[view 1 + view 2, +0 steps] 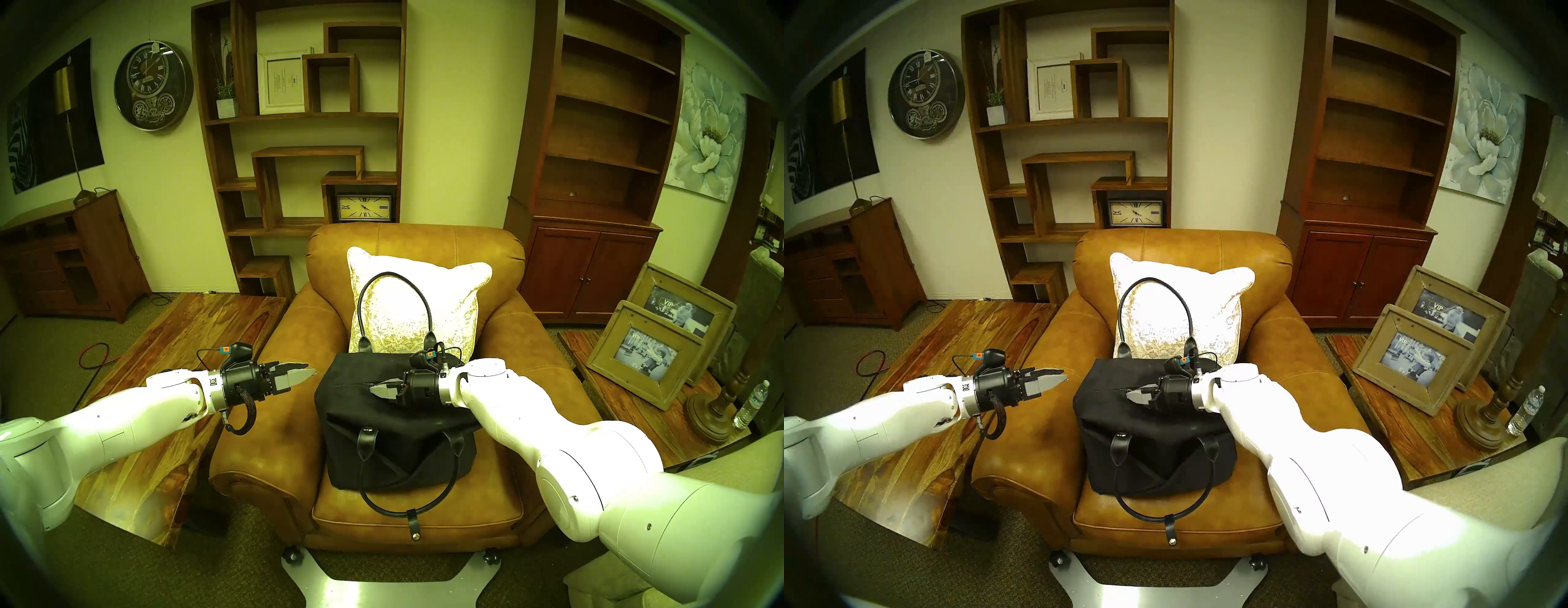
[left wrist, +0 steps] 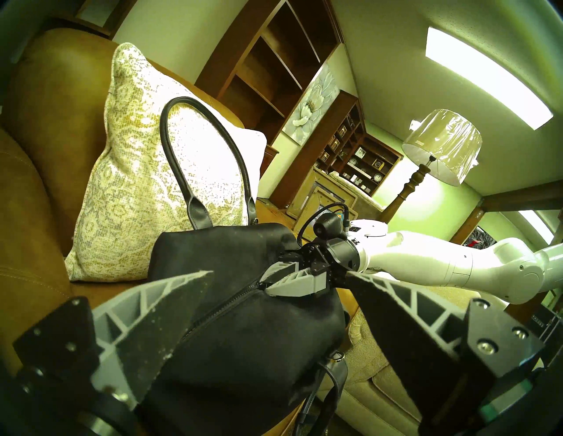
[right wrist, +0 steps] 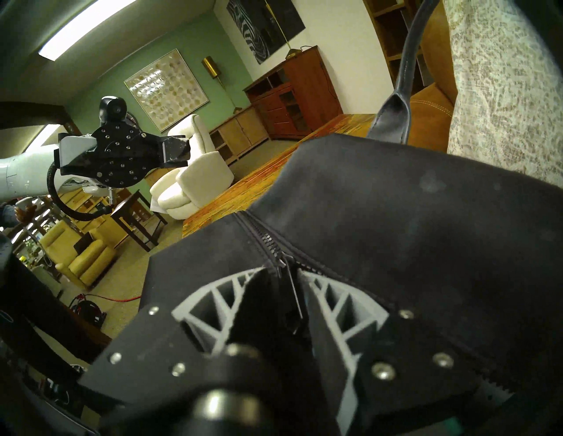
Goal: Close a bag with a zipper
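Observation:
A boxy black bag (image 1: 399,429) sits on the seat of the tan leather armchair (image 1: 263,424). One thin handle (image 1: 394,276) stands up against the pillow and the other (image 1: 403,505) hangs down the front. The zipper (image 2: 219,307) runs along the bag's top. My right gripper (image 1: 375,388) lies low over that top, its fingers closed around the small zipper pull (image 3: 292,292). My left gripper (image 1: 307,369) hovers open above the chair's left arm, just left of the bag, touching nothing; its fingers (image 2: 170,304) stand wide apart.
A patterned pillow (image 1: 415,305) leans on the chair back behind the bag. Wooden tables flank the chair; the right one (image 1: 628,403) carries two picture frames (image 1: 645,356), a lamp base (image 1: 712,407) and a water bottle (image 1: 751,403). Shelving stands behind.

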You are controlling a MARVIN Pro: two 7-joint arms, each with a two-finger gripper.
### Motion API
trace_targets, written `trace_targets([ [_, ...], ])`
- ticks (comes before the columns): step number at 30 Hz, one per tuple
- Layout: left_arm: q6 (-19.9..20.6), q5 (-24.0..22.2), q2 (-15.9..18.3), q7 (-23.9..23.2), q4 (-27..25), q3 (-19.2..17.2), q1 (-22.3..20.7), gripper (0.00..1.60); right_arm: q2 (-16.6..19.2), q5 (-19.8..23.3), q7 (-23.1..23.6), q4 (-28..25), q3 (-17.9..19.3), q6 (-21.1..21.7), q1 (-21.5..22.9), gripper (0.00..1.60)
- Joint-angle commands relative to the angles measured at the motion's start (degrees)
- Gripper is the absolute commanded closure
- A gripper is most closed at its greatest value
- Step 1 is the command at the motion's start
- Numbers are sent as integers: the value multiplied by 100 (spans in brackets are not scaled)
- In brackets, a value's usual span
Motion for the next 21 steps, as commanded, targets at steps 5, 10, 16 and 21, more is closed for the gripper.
trace_targets([
  [5, -1, -28, -5, -29, 7, -56, -76, 0, 160, -47, -36, -754, -19, 154, -185, 160],
  [10, -1, -27, -5, -29, 7, -56, -76, 0, 278, -169, -75, -1090, -121, 308, -299, 160],
  [16, -1, -27, -6, -30, 8, -57, -76, 0, 542, -351, -187, -1659, -208, 614, -562, 160],
  [21, -1, -27, -6, -30, 8, -56, -76, 0, 682, -460, -312, -2042, -204, 847, -672, 160],
])
